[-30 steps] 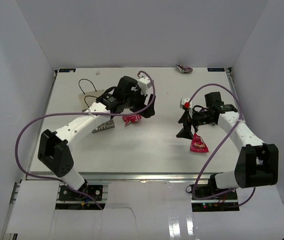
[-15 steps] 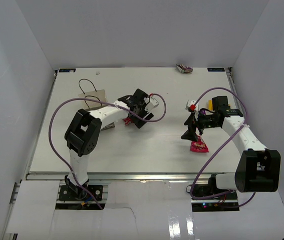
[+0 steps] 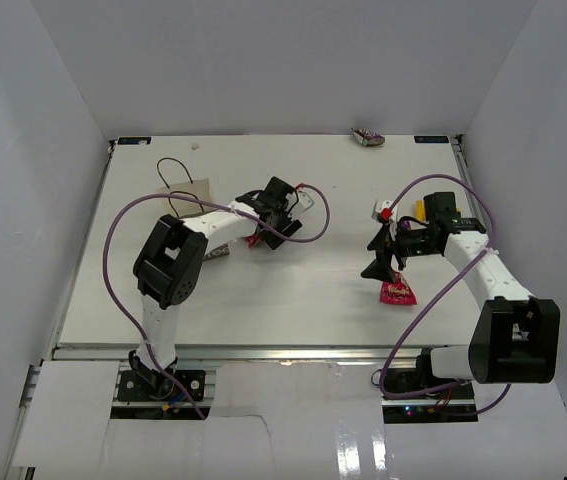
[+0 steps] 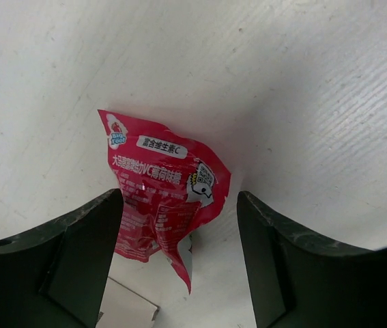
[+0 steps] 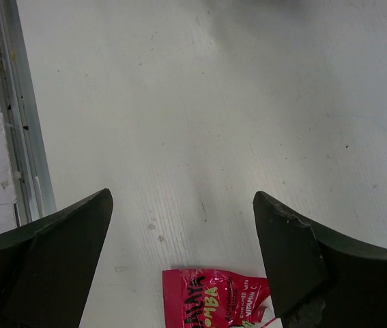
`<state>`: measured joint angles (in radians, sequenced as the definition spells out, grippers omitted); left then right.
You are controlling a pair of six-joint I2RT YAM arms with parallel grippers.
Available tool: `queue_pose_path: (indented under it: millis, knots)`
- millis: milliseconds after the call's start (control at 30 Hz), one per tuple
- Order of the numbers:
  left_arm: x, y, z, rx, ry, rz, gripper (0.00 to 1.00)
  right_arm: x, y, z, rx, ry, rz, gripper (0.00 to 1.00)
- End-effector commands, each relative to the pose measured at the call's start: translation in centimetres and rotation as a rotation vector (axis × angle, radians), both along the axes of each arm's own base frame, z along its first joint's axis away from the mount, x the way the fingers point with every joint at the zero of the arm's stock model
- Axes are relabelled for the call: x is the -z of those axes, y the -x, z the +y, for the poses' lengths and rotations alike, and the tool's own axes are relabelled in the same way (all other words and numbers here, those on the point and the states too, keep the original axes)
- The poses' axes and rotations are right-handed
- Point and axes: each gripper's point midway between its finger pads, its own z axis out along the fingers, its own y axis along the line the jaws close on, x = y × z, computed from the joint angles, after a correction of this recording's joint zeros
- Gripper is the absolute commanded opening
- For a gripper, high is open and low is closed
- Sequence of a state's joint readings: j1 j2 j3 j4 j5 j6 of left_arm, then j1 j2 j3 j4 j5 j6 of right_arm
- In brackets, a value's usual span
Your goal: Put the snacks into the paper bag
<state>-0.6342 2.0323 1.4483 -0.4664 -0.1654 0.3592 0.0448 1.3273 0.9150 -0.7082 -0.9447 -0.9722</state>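
Note:
A pink-red snack packet (image 4: 162,198) lies on the white table between my left gripper's open fingers (image 4: 56,260), and they do not touch it. In the top view my left gripper (image 3: 265,236) is low over this packet (image 3: 255,241). The paper bag (image 3: 191,192) lies flat to its left, partly under the left arm, with its black cord handle at the far end. My right gripper (image 3: 376,266) is open and hangs above a magenta packet (image 3: 398,292), which shows at the bottom of the right wrist view (image 5: 217,297). A purple packet (image 3: 367,137) lies at the far edge.
A pale bag corner (image 4: 128,307) shows just under the red packet. A small yellow item (image 3: 419,208) sits beside the right arm. A metal rail (image 5: 19,123) marks the table edge. White walls close in the table on three sides.
The left arm has folded back and its gripper has come down round the pink-red packet. The right gripper has shifted a little right, above the magenta packet. Both packets stay put.

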Motion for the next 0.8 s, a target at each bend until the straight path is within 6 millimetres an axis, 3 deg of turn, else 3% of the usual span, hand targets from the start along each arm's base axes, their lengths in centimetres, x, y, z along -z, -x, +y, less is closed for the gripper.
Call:
queue_pose_path:
  millis: [0,267,367,433,533,667,767]
  knots:
    - [-1.8,-1.7,0.0,0.000,0.000,-0.082,0.79,-0.7,-0.1,0.3,-0.005,-0.035,-0.001,0.89]
    - [0.4,-1.9,1.7,-0.063,0.038,-0.005,0.78,-0.8,-0.1,0.3,-0.001,-0.041,0.002,0.89]
    - [0.6,-2.0,1.7,-0.075,0.060,0.010,0.71,-0.9,-0.2,0.3,0.000,-0.045,0.002,0.89]
    - [0.4,-2.0,1.5,-0.080,0.078,0.014,0.58,-1.0,-0.1,0.3,0.000,-0.049,0.005,0.89]
    - [-0.6,-2.0,0.8,-0.093,0.125,0.011,0.39,-1.1,-0.2,0.3,0.004,-0.049,0.001,0.89]
    - [-3.1,-2.0,-0.2,-0.103,0.208,-0.009,0.31,-1.1,-0.1,0.2,0.006,-0.051,0.001,0.89]
    - [-6.6,-1.8,-1.0,-0.116,0.302,-0.042,0.25,-1.1,-0.1,0.2,0.008,-0.052,0.002,0.89]
